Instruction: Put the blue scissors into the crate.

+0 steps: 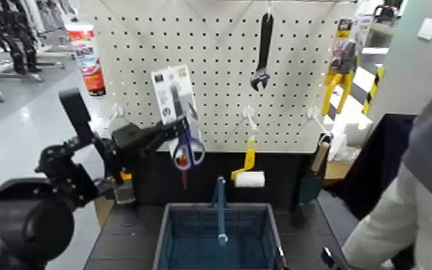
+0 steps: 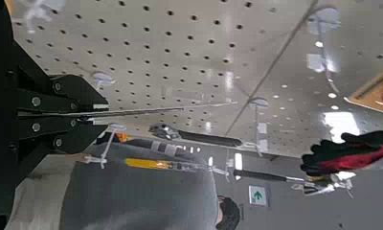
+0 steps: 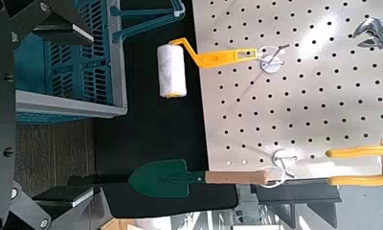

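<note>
The blue scissors are on a tall white card in front of the pegboard, blue loops lowest. My left gripper reaches in from the left and is shut on the card's lower part. In the left wrist view the card shows edge-on as a thin line between the black fingers. The blue-grey crate with its blue handle bar stands on the table below the scissors. My right gripper is open, low at the right beside the crate.
On the pegboard hang a black wrench, a yellow-handled paint roller, a green trowel, yellow pliers and a red-and-white can. A person's grey shirt and pale trousers are at the right edge.
</note>
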{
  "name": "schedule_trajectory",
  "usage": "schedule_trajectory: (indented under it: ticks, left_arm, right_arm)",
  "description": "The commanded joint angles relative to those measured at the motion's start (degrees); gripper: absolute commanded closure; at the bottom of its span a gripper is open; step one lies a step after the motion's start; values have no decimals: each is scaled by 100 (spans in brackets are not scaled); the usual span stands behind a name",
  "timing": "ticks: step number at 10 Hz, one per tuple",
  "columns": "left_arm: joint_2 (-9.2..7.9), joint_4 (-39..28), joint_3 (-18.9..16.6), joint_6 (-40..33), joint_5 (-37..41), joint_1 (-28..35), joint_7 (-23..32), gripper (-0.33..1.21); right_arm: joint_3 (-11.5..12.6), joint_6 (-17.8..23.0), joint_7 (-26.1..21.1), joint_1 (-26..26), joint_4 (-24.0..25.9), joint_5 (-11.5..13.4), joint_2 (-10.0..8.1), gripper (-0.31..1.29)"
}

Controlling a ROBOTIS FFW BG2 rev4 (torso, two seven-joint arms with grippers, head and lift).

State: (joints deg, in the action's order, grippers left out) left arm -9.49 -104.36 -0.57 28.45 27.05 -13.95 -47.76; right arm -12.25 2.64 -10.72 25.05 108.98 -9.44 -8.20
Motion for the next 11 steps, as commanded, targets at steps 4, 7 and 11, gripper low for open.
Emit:
schedule_trajectory:
  ticks: [4,7,11]
  left_arm:
    - [26,908,172,29,-376,253,-172,119]
    - [43,1269,339,38,-561,279,-260,119]
    - [70,1541,488,47,-763,393,-287,119]
  right_arm:
    - [4,-18,44,-9,-26,-67,-15,19]
    - [13,-9,70,-9,-26,-84,-6,20]
    - [13,-9,97,-9,-35,-102,-6,20]
